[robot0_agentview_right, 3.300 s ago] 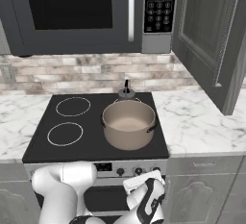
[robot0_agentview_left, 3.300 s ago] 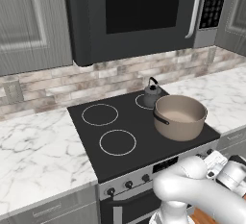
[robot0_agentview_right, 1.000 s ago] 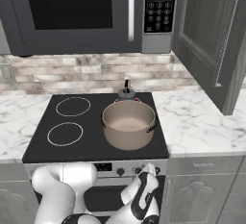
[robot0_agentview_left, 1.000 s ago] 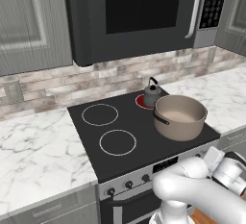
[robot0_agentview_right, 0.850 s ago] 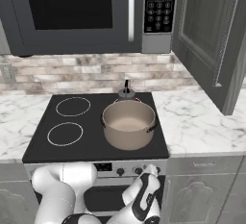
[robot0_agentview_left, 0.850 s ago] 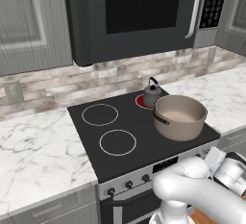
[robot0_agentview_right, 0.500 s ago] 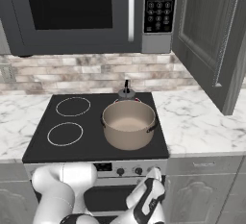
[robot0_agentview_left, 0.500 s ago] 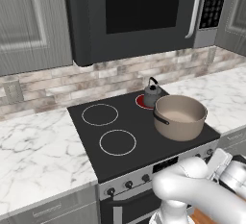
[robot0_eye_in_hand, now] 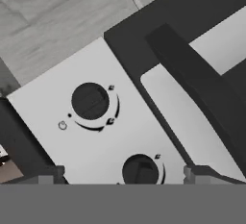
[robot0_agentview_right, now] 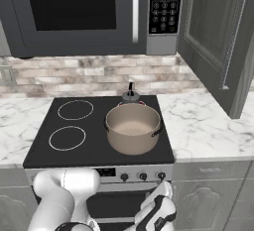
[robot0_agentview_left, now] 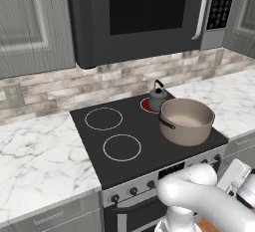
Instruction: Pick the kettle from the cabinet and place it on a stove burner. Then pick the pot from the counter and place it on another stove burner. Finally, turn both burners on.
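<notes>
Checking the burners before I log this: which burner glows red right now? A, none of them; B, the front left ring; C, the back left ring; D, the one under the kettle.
D: red shows on the stovetop beneath the kettle, while the two left rings stay plain white outlines and the pot hides its own burner.

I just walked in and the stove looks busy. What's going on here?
The small dark grey kettle sits on the back right burner, which glows red. The wide tan pot rests on the front right burner, no glow visible there. The white robot arm is down at the stove's front panel; its open tool faces the round dark knobs, touching nothing. It's backing away from the knobs after turning a burner on.
</notes>
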Controlling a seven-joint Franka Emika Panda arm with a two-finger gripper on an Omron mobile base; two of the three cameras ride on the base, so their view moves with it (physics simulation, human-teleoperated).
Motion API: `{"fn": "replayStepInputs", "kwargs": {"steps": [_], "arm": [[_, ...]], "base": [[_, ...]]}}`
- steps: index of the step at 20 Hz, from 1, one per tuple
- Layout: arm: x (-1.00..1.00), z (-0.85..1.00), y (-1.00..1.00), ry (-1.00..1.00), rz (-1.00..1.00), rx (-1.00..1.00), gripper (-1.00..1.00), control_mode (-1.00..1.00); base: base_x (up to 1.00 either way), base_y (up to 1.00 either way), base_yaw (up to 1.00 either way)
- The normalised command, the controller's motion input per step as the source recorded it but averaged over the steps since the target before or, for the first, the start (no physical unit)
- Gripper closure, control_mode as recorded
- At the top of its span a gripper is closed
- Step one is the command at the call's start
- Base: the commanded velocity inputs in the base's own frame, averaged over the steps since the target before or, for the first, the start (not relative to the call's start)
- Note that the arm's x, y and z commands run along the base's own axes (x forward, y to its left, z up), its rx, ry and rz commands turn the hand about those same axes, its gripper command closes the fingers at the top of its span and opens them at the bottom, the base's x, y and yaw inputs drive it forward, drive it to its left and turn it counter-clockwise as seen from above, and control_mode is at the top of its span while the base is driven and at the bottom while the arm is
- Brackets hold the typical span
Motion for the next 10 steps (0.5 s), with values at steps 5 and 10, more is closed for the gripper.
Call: {"fn": "replayStepInputs", "kwargs": {"steps": [5,10], "arm": [[-0.05,0.05,-0.28,0.0,0.0,0.12,-1.0,-1.0],[0.02,0.0,-0.28,0.0,0.0,0.24,-1.0,-1.0]], "base": [[0.0,0.0,0.0],[0.0,0.0,0.0]]}}
